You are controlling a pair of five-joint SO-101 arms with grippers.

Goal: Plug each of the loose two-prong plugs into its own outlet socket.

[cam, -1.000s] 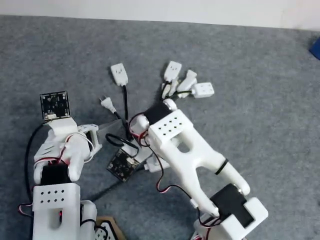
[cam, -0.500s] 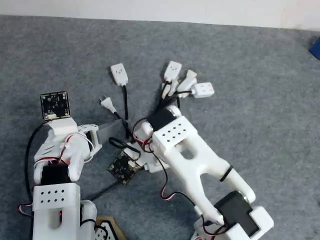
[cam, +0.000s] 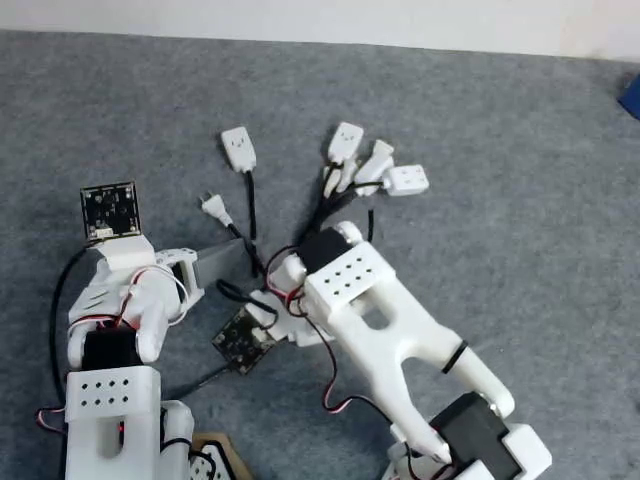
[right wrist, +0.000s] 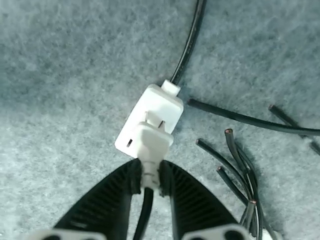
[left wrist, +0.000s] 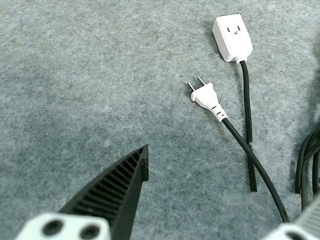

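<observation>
Right arm had drawn back a little toward its base over the last second, baring more of the black cords under the far sockets (cam: 378,160). Left arm unchanged.

Held plug (right wrist: 149,141): white, two-prong, black cord running back between the fingers. Right gripper (right wrist: 148,171) was closed narrowly on the plug's neck. Prongs lay on top of the socket (right wrist: 157,102), touching its upper face, not seen entering any slot. Socket: white block, flat on the carpet (right wrist: 60,60), its own black cord leaving the far end. One small slot showed at the near corner, beside the plug body rather than in line with the prongs.

Risk, as judged: the plug sat over the block's slotted face, which was turned up. A push forward would likely ride the prongs along the top, or shove the unanchored socket across the carpet. The grip on the thin neck could let the plug pivot under load. Cut cords (right wrist: 235,150) lay just beside and might snag.

Loose plug (left wrist: 206,96) lay near the left arm, prongs pointing away from its cord. Free socket (left wrist: 232,31) lay near it, not touching; their two cords crossed further along. Left gripper (left wrist: 227,182) stood wide open above the carpet, holding nothing.
</observation>
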